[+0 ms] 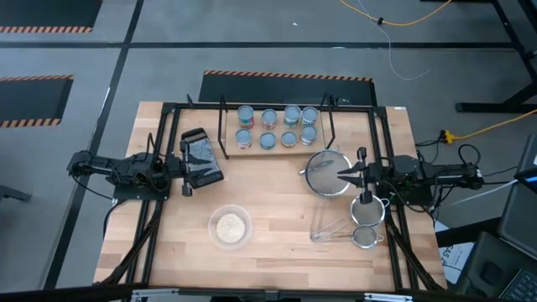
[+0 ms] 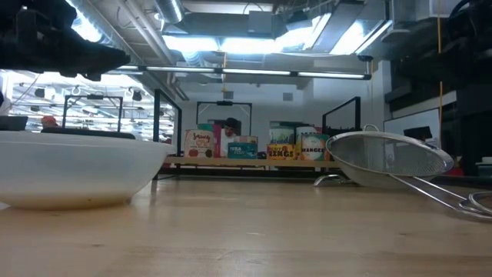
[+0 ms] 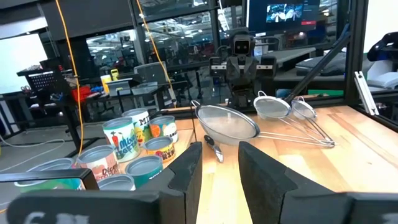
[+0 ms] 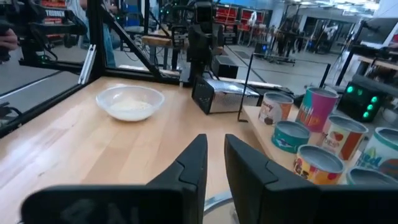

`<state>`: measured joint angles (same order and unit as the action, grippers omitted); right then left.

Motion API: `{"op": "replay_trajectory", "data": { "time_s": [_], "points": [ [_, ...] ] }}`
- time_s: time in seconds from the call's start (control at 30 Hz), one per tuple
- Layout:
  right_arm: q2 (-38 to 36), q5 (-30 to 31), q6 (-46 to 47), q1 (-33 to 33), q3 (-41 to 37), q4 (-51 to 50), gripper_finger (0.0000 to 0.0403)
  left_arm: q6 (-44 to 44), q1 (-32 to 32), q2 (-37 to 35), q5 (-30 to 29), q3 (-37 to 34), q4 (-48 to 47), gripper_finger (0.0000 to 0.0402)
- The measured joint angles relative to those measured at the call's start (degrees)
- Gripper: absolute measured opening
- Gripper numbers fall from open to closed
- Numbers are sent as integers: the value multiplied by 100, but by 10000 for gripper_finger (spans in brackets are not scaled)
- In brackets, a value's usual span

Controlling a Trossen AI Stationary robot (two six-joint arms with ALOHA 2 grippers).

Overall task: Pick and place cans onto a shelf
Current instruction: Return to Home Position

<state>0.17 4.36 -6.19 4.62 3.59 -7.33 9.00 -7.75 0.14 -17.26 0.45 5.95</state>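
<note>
Several cans [image 1: 277, 127] stand upright in two rows on the light-wood shelf [image 1: 231, 145] at the table's far middle. They also show in the left wrist view [image 3: 134, 149], the right wrist view [image 4: 317, 143] and the low view [image 2: 254, 145]. My left gripper [image 1: 186, 168] rests level at the table's left, near a black mesh box, open with nothing between its fingers [image 3: 217, 174]. My right gripper [image 1: 342, 174] points level from the table's right, above the rim of the big strainer. Its fingers [image 4: 216, 168] stand a narrow gap apart with nothing between them.
A black mesh box [image 1: 201, 159] lies by my left gripper. A clear bowl of pale grains [image 1: 230, 226] stands near the front middle. A big strainer [image 1: 325, 173] and two small ones [image 1: 367, 211] [image 1: 365, 237] lie at the right. Black frame rails [image 1: 159, 168] run along both sides.
</note>
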Motion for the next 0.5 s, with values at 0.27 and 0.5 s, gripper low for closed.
{"op": "replay_trajectory", "data": {
  "time_s": [0.27, 0.5],
  "points": [
    [-9, 0, -49, 0, -21, 76, 61, 9, 0, 0, 95, 0, -218, 98],
    [-9, -9, -32, 0, -21, 74, 61, 117, 0, 1, 192, 0, -289, 98]
  ]
}}
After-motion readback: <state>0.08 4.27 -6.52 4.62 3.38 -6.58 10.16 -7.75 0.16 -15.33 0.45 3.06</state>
